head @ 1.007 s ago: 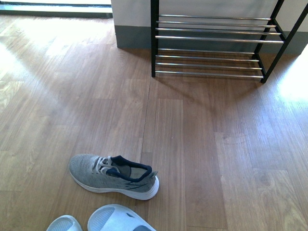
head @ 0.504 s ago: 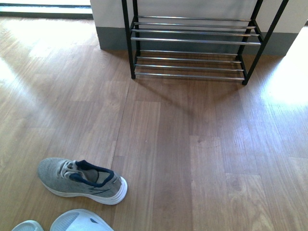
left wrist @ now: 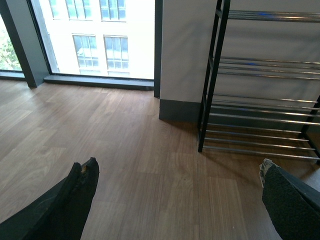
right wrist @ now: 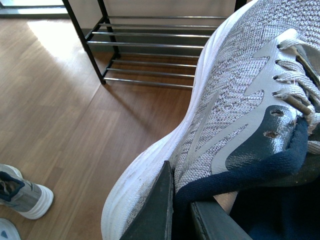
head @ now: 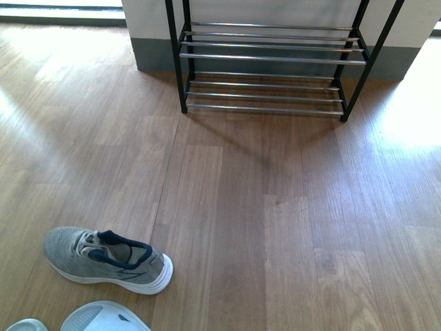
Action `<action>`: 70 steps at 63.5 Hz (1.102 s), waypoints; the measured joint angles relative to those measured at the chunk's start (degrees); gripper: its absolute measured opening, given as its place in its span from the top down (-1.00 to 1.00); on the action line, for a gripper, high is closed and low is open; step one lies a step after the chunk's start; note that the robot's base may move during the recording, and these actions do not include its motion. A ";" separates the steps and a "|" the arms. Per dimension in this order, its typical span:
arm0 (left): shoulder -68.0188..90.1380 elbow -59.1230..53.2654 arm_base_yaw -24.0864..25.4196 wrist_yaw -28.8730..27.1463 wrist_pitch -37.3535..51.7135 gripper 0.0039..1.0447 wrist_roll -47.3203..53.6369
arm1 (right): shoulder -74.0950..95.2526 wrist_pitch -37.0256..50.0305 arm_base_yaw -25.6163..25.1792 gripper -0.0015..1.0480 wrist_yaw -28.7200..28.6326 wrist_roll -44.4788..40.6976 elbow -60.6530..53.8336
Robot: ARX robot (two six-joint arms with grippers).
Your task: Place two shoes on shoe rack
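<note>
while the right jaws pinch a grey sneaker (right wrist: 235, 100), the left jaws gape facing the shoe rack (left wrist: 212, 75).

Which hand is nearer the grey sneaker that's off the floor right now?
Right. The right hand grips the lifted sneaker by its navy collar; the left hand is open and empty, apart from it.

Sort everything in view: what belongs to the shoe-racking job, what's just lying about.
Job: grey sneaker held by right fingers; second grey sneaker on floor; shoe rack.
Just there: light blue slides; window; grey wall base.
</note>
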 joint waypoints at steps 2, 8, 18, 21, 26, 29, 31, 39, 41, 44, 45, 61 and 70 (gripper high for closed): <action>0.00 0.00 0.00 0.00 0.00 -0.83 0.00 | 0.00 0.00 0.00 0.97 0.00 0.00 0.00; 0.00 0.00 0.00 0.02 0.00 -0.83 0.00 | 0.00 0.00 0.00 0.97 -0.02 0.00 0.00; 0.00 0.00 0.00 -0.02 0.02 -0.83 0.00 | -0.02 0.00 0.00 0.97 -0.02 0.02 0.00; 0.00 0.00 0.00 0.00 0.02 -0.83 0.00 | -0.04 0.00 0.00 0.97 -0.04 0.00 -0.02; 0.00 0.00 -0.02 -0.20 0.00 -0.83 -0.02 | -0.09 0.00 0.07 0.97 -0.44 0.02 -0.04; 0.00 0.00 0.00 -0.20 0.00 -0.83 0.00 | -0.09 0.00 0.09 0.97 -0.52 0.00 -0.07; 0.00 0.00 0.00 -0.17 0.00 -0.83 0.00 | -0.09 0.00 0.09 0.97 -0.52 0.00 -0.07; 0.00 0.00 0.00 -0.15 0.02 -0.83 0.00 | -0.09 0.00 0.09 0.97 -0.04 0.00 -0.07; 0.00 0.00 0.00 -0.13 0.00 -0.83 0.00 | -0.09 0.00 0.09 0.97 -0.02 0.00 -0.07; 0.00 0.00 0.00 0.04 0.00 -0.83 0.00 | -0.09 0.00 0.02 0.97 0.24 0.02 -0.04; 0.00 0.00 0.00 0.09 0.00 -0.83 0.02 | -0.09 0.00 0.00 0.97 0.33 0.02 -0.04; 0.00 0.02 0.00 0.11 0.02 -0.83 0.07 | -0.09 0.00 -0.15 0.97 0.90 0.02 -0.04; 0.00 0.02 0.00 0.02 0.02 -0.83 0.07 | -0.09 0.00 -0.11 0.97 -0.04 0.04 -0.07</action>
